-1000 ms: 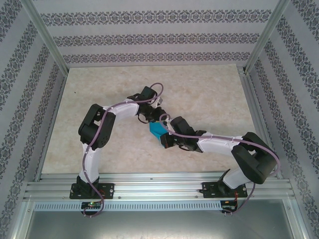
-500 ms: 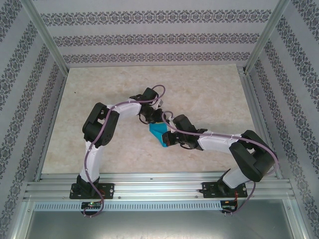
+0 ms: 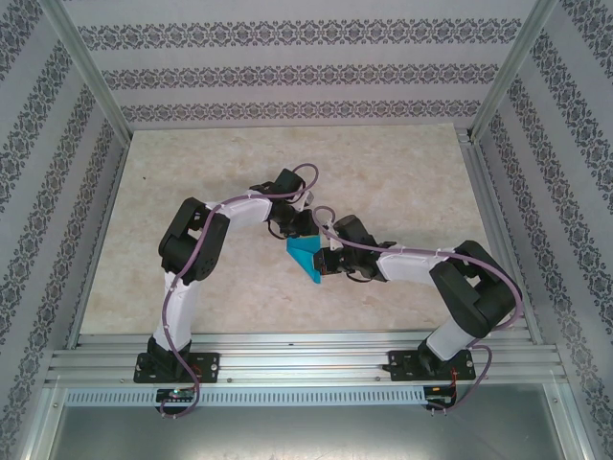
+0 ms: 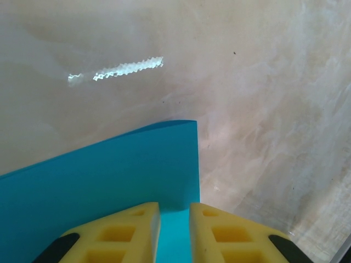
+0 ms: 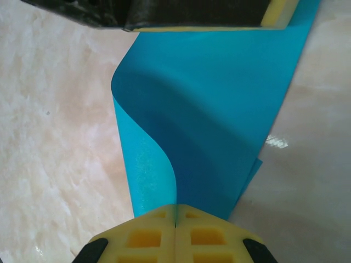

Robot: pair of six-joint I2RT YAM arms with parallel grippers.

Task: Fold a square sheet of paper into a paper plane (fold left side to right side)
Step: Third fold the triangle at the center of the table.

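The square sheet of paper (image 3: 306, 257), cyan-blue, sits folded over in the middle of the table, between the two wrists. My right gripper (image 3: 325, 265) is shut on its right edge: in the right wrist view the yellow jaws (image 5: 175, 208) meet, with the curled paper (image 5: 219, 109) running into the seam. My left gripper (image 3: 294, 230) is at the sheet's far edge. In the left wrist view its gripper (image 4: 174, 207) has the jaws a narrow gap apart, with blue paper (image 4: 109, 175) showing in the gap and beneath them. One left fingertip (image 5: 279, 10) rests on the paper's far end.
The pale marbled tabletop (image 3: 402, 172) stretches out on all sides of the paper. Aluminium rails (image 3: 306, 350) run along the near edge, and patterned walls close in the back and both sides.
The right arm has drawn in toward the left, its forearm now flatter. The paper has shifted slightly and is still folded over. The left jaws narrowed a little; that arm barely moved.
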